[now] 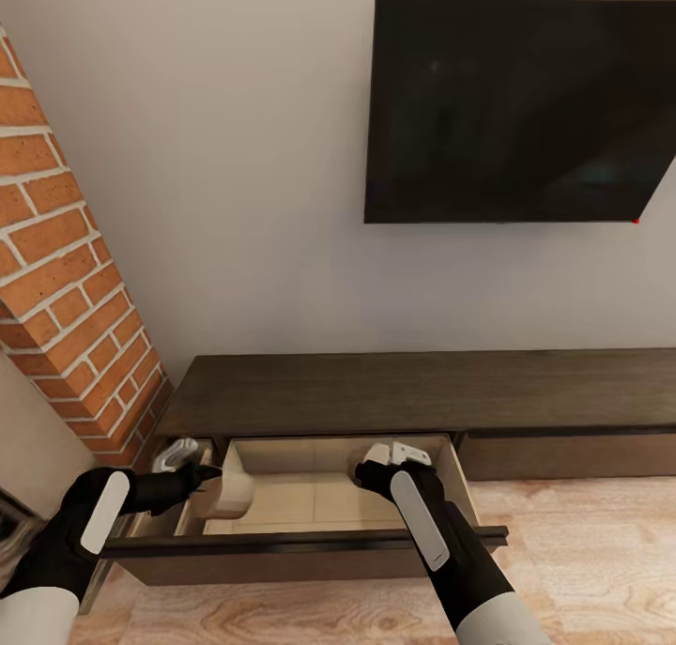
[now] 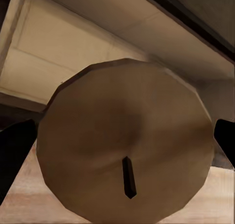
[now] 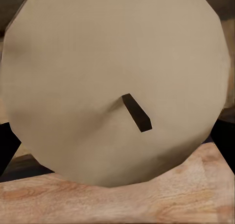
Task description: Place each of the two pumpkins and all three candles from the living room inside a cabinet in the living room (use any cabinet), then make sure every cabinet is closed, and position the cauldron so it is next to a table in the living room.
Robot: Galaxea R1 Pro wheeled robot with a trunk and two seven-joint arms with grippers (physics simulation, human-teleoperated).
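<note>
The cabinet [image 1: 422, 391] is a long, low, dark brown unit against the wall, with its left drawer [image 1: 310, 504] pulled out and a pale interior showing. My left gripper [image 1: 211, 481] is shut on a beige candle [image 1: 232, 493], held over the drawer's left end. In the left wrist view that candle's round top and wick [image 2: 128, 177] sit between two dark fingers [image 2: 14, 155]. My right gripper [image 1: 373, 471] hangs over the drawer's right part. The right wrist view has a second candle [image 3: 112, 82] clamped between its fingers [image 3: 6, 145].
A brick column [image 1: 66, 288] stands at the left beside the cabinet. A dark television [image 1: 516, 110] hangs on the wall above. The drawer's front panel [image 1: 300, 544] juts out over the wooden floor [image 1: 582, 551]. The cabinet's right drawer front [image 1: 563, 453] is closed.
</note>
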